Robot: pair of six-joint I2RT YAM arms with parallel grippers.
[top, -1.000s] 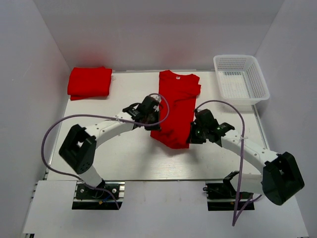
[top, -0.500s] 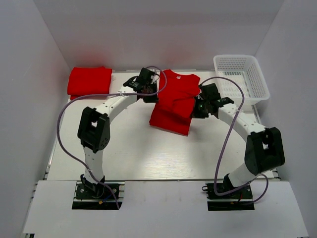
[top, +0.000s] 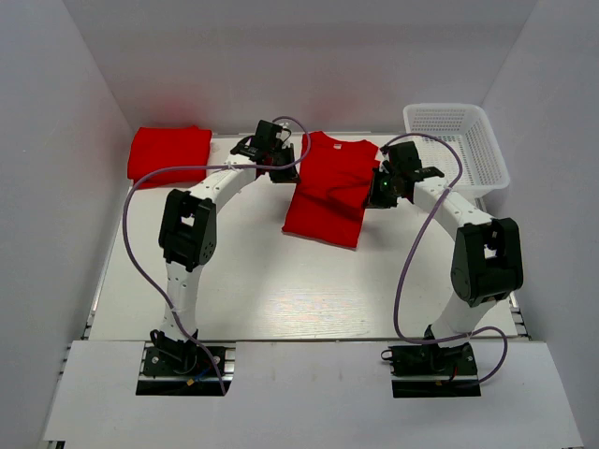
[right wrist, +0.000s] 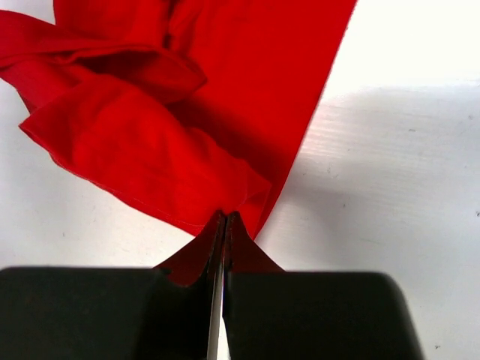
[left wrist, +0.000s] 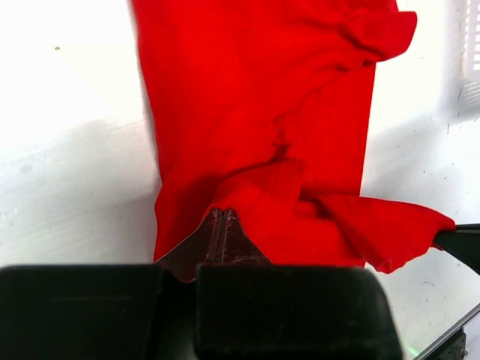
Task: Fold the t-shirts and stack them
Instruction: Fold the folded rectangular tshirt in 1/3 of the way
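A red t-shirt [top: 328, 192] lies at the back middle of the table, its near part doubled over toward the collar. My left gripper [top: 288, 171] is at the shirt's left edge, shut on a pinch of its cloth [left wrist: 247, 202]; the fingertips [left wrist: 220, 214] meet with the fabric bunched right at them. On the right edge, my right gripper [top: 376, 195] is likewise shut on the t-shirt [right wrist: 150, 150], with its tips [right wrist: 225, 216] closed at a folded hem corner. More red t-shirts [top: 168, 154] lie folded in a pile at the back left corner.
A white mesh basket [top: 456, 148] stands at the back right corner, close to my right arm. White walls enclose the table [top: 253, 281] on three sides. Purple cables loop off both arms.
Both grippers have carried the shirt's near hem away from the bases toward the back of the table, doubling the shirt over. Both arms now reach far out.
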